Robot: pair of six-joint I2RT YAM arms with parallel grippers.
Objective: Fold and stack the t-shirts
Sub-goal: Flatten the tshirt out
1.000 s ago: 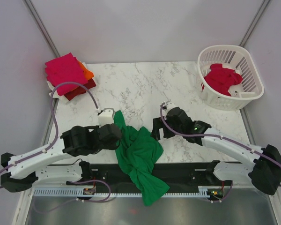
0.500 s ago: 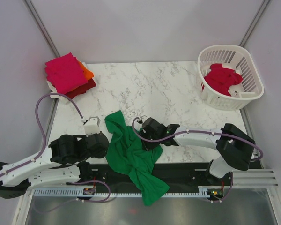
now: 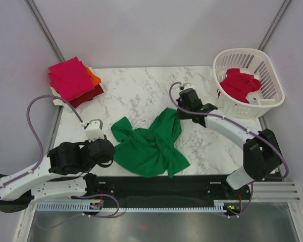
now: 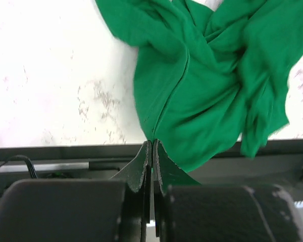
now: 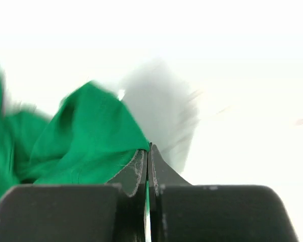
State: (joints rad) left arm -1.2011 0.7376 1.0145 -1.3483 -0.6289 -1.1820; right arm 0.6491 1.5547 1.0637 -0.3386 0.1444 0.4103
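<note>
A bright green t-shirt [image 3: 149, 143] lies crumpled and partly spread on the marble table [image 3: 141, 91]. My left gripper [image 3: 112, 153] is shut on its near left edge; in the left wrist view the closed tips [image 4: 152, 143] pinch the green cloth [image 4: 207, 85]. My right gripper [image 3: 178, 113] is shut on the shirt's far right corner, which is stretched toward it. In the right wrist view the green cloth [image 5: 86, 136] runs into the closed tips [image 5: 149, 147]. Folded magenta [image 3: 69, 78], orange [image 3: 93, 78] and dark red [image 3: 88, 96] t-shirts are stacked at the far left corner.
A white slatted basket [image 3: 272, 80] stands at the far right with a red t-shirt [image 3: 240, 84] bunched inside. A black rail [image 3: 192, 184] runs along the table's near edge, just in front of the green shirt's hem.
My right gripper closed on the green shirt and swung up and right, pulling the cloth off the near edge and spreading it. The left arm drew back left, still gripping.
</note>
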